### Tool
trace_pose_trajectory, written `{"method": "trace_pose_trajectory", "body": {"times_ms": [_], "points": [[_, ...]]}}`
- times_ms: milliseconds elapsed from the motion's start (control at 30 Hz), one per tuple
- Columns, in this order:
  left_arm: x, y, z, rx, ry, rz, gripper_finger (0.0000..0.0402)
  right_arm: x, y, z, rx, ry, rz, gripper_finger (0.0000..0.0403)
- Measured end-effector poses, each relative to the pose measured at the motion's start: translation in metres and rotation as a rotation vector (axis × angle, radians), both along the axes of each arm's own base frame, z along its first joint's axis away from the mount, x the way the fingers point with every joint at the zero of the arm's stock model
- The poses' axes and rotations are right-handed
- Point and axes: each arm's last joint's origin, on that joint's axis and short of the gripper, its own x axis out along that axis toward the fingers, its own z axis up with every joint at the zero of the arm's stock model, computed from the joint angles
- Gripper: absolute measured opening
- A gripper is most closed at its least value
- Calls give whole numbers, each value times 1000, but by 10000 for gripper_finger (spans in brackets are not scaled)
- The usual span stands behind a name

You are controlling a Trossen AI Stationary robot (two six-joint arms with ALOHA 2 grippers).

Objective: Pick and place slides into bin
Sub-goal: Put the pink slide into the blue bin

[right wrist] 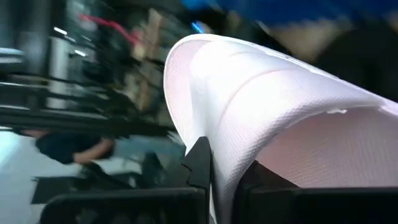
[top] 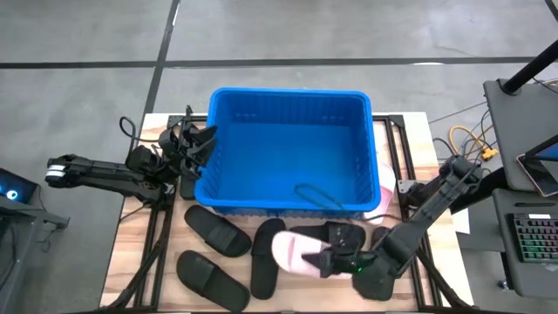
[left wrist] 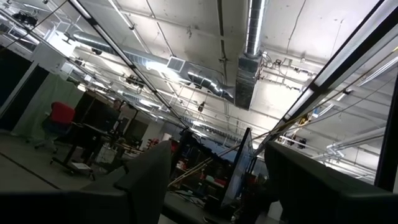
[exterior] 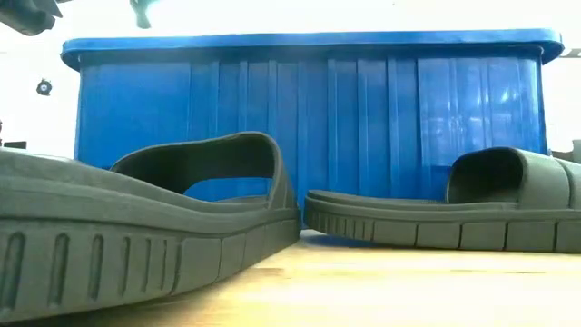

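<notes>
The blue bin (top: 288,148) stands at the table's middle and far side. My right gripper (top: 336,260) is in front of it, near the table's front edge, shut on a pale pink slide (top: 292,253). Black slides lie on the table in front of the bin (top: 216,231) (top: 209,279) (top: 266,257) (top: 340,234); the low view shows two of them resting on their soles (exterior: 136,227) (exterior: 454,213). My left gripper (top: 196,144) waits open beside the bin's left wall, pointing upward at the ceiling (left wrist: 217,199). My right gripper pinches a thin curved pink wall of the slide, which looks like its strap (right wrist: 224,155), between its two fingers (right wrist: 199,165). The fingers come from the table's right, slanting a little down, at the slide's middle. The slide is up over the black slides.
A pale object (top: 384,196) lies against the bin's right wall. My right arm's dark cable loops in the air over the bin's near wall. Bare wood shows at the table's near left corner (top: 144,270). A desk with a keyboard (top: 532,235) stands beyond the right edge.
</notes>
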Motion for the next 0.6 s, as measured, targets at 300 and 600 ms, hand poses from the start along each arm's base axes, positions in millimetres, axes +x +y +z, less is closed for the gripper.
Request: {"method": "trace_pose_trajectory", "body": {"times_ms": [300, 600], "points": [[2, -2, 1, -3, -14, -83, 244, -11, -26, 52, -393, -145, -197, 12], [20, -8, 8, 67, 12, -300, 244, -3, -61, 77, -716, -39, -395, 12]]}}
